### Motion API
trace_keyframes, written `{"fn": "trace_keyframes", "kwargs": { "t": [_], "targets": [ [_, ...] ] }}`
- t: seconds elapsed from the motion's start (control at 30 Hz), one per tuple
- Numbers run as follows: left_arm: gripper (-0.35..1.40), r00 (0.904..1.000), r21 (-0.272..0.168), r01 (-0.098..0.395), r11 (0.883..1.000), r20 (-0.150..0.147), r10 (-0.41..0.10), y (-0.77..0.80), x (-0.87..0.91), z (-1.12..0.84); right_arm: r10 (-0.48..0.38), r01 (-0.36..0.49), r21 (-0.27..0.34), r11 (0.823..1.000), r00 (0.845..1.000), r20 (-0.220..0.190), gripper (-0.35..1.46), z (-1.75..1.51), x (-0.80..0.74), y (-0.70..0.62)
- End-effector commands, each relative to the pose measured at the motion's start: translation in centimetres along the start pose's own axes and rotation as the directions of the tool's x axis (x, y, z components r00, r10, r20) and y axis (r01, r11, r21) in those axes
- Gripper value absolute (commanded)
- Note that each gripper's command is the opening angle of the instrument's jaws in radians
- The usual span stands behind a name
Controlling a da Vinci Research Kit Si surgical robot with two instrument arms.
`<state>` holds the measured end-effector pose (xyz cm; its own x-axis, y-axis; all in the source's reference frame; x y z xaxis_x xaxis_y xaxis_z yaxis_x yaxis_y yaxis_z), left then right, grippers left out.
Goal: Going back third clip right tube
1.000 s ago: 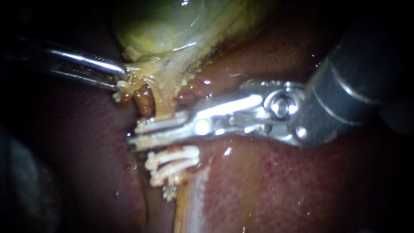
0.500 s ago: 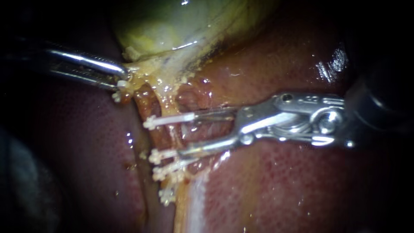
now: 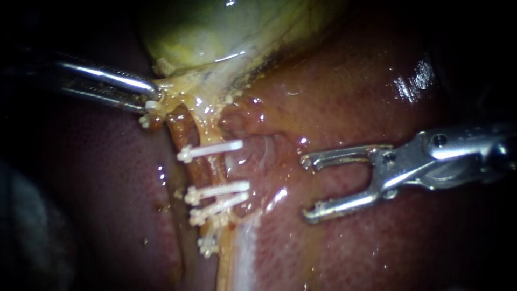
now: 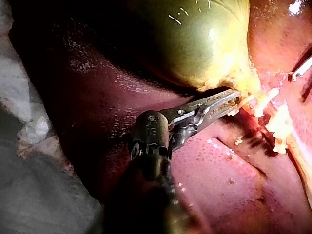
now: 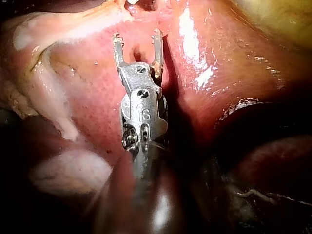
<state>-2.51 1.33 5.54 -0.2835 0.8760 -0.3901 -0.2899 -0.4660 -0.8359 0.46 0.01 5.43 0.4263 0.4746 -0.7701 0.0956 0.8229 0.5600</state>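
The green-yellow gallbladder (image 3: 226, 27) narrows into a yellowish tube (image 3: 202, 172) running down over the liver (image 3: 350, 242). Three white clips cross that tube: an upper clip (image 3: 210, 151) and two lower clips (image 3: 218, 190) (image 3: 218, 207) close together. My right instrument (image 3: 308, 188) lies to the right of the clips, apart from the tube, jaws open and empty. In the right wrist view my right instrument (image 5: 137, 38) shows the same wide gap. My left instrument (image 3: 151, 97) is shut on the yellowish tissue at the gallbladder's neck, as the left wrist view (image 4: 229, 102) also shows.
Another white clip (image 3: 207, 245) sits lower on the tissue, and a small white clip end (image 3: 145, 119) shows just under my left instrument's jaws. A pale tissue stripe (image 3: 245, 253) runs down from the clips. White cloth (image 4: 29, 122) lies beside the liver.
My right instrument's jaws, closed across the tube a second ago, have opened and drawn back to the right. The upper clip now stands alone on the tube. My left instrument has not moved.
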Motion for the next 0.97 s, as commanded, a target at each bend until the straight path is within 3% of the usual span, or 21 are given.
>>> {"fn": "trace_keyframes", "kwargs": {
  "t": [0.03,0.2,0.6,0.97],
  "targets": [
    [-0.35,1.0,0.002,0.0,1.0,-0.001,0.0,-0.01,-0.01,0.02,-0.004,0.004,-0.002,1.0,1.0,-0.002,0.5,-0.01,0.01,0.01],
    [-0.35,1.0,0.001,-0.004,1.0,0.0,0.004,-0.04,-0.06,0.15,-0.01,0.01,-0.01,1.0,1.0,-0.006,0.5,-0.08,0.07,0.02],
    [-0.35,0.9997,-0.014,-0.019,1.0,0.016,0.02,-0.3,-0.21,0.69,-0.009,0.008,-0.029,1.0,1.0,-0.012,0.5,-0.19,0.15,0.04],
    [-0.35,0.9996,-0.018,-0.021,1.0,0.018,0.022,-0.3,-0.22,0.71,-0.014,0.014,-0.031,0.999,1.0,-0.014,0.5,-0.22,0.22,0.06]
  ]
}}
